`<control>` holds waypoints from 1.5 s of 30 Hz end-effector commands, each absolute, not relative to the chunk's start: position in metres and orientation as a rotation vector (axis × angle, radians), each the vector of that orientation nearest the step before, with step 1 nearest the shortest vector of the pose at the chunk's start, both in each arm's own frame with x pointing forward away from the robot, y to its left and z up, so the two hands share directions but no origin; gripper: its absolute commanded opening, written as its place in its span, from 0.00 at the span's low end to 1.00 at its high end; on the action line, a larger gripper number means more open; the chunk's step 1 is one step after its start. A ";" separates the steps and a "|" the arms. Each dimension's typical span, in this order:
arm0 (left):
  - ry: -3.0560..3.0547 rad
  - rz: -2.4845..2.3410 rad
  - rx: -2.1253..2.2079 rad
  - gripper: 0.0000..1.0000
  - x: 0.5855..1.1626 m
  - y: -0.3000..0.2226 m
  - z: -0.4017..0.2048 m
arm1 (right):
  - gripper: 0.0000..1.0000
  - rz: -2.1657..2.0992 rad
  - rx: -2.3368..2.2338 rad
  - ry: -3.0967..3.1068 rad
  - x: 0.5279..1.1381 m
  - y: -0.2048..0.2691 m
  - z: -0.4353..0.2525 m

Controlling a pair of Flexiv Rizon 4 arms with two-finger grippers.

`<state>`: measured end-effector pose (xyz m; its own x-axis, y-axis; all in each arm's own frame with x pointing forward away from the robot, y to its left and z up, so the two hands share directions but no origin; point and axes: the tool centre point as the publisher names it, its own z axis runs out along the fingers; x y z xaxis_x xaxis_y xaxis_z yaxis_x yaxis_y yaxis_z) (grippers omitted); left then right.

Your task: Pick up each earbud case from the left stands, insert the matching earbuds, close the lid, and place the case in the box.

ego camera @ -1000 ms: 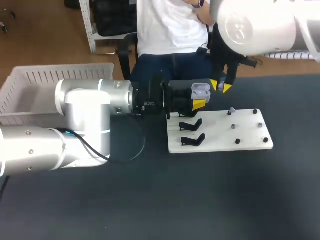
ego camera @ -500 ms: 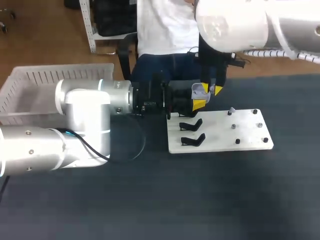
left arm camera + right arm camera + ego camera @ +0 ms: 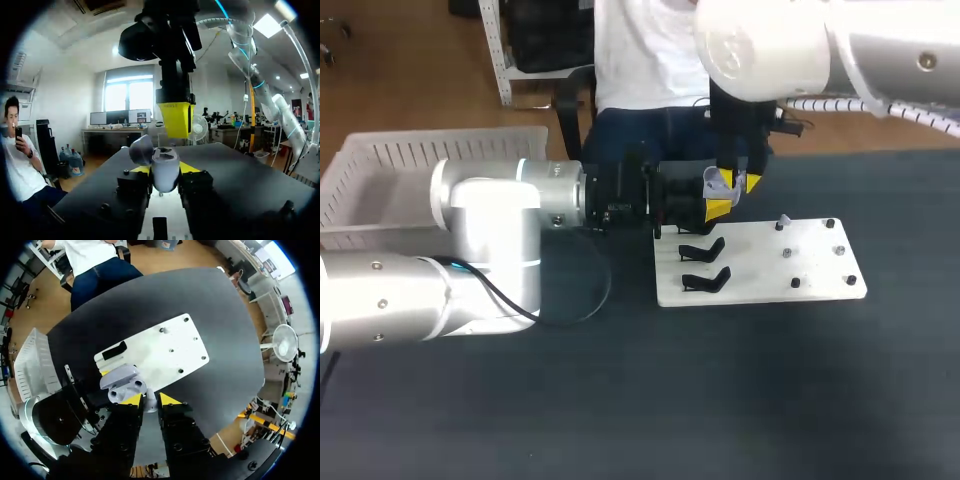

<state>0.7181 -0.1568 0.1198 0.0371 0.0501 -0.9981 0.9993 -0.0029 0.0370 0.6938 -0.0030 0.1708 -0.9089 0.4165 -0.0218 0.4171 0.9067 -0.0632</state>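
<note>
Here, the left gripper [image 3: 166, 172] is clamped on the grey earbud case [image 3: 720, 181], whose lid stands open, above the far left corner of the white board [image 3: 760, 268]. The right gripper [image 3: 149, 399] hangs directly over the case, its yellow tips pinching a small pale earbud [image 3: 149, 405]. Three black stands [image 3: 702, 250] sit on the board's left side, and the white box [image 3: 380, 170] lies far to the left.

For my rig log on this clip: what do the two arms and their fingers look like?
Both arms are thick silver-white cylinders with black wrists; left arm trails a black cable, right arm carries white ribbed hose. Fingers black, yellow-tipped.
</note>
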 end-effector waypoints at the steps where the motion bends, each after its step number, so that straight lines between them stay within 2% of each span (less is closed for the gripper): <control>1: 1.214 -1.155 1.259 0.00 0.717 -0.157 0.119 | 0.00 -0.113 0.672 3.063 0.695 -0.002 0.171; 45: 1.214 -1.155 1.259 0.00 0.717 -0.157 0.119 | 0.00 -0.122 0.672 3.069 0.702 0.003 0.173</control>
